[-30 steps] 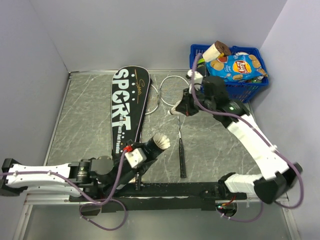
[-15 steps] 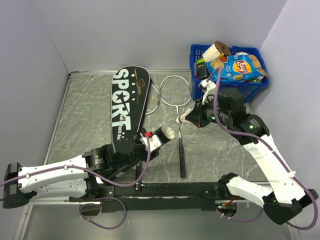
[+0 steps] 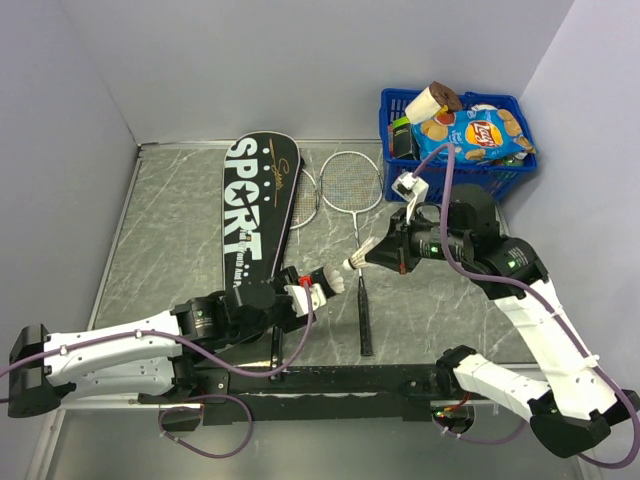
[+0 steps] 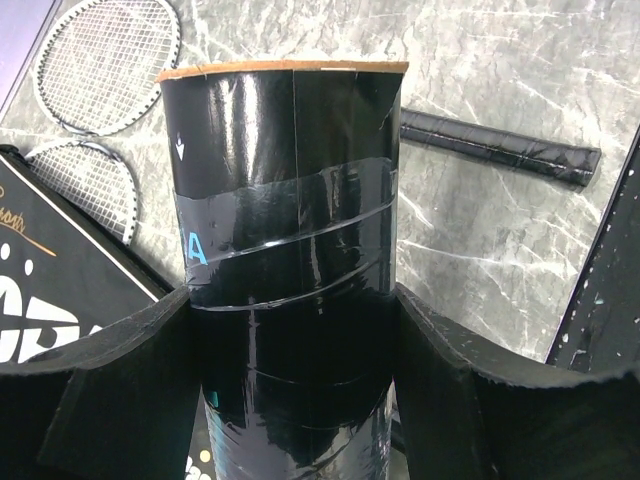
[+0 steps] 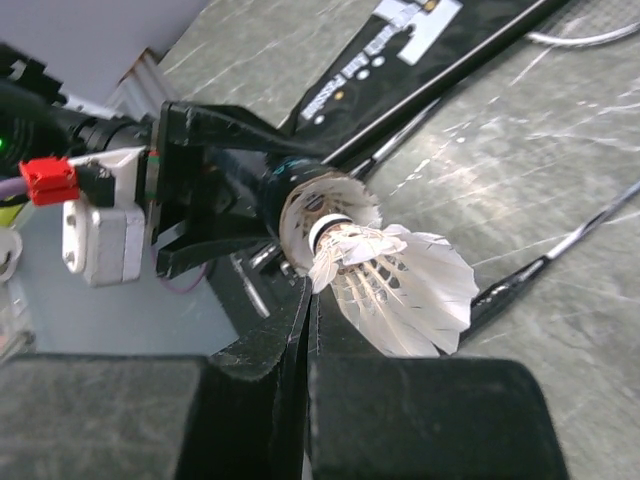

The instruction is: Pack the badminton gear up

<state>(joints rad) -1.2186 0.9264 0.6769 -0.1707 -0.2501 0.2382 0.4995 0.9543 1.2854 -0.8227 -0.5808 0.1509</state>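
Observation:
My left gripper [image 3: 297, 294] is shut on the long black tube [image 4: 290, 250], its fingers [image 4: 120, 380] on both sides. A white shuttlecock [image 3: 328, 282] sits in the tube's open mouth [image 5: 305, 200]. My right gripper [image 3: 385, 250] is shut on the feather edge of a second shuttlecock [image 5: 405, 280], whose cork end is at the tube mouth. It also shows in the top view [image 3: 360, 258]. Two silver-headed rackets [image 3: 350, 182] [image 3: 305, 192] lie on the table, one black handle [image 3: 364, 320] pointing near. The black "SPORT" cover [image 3: 255, 215] lies left of them.
A blue basket [image 3: 500, 180] of snack packets stands at the back right corner, just behind my right arm. Grey walls close the table on the left, back and right. The black mounting rail [image 3: 340, 380] runs along the near edge.
My left arm has lowered the tube. My right arm has carried its shuttlecock toward the near side from near the racket heads until it meets the tube mouth.

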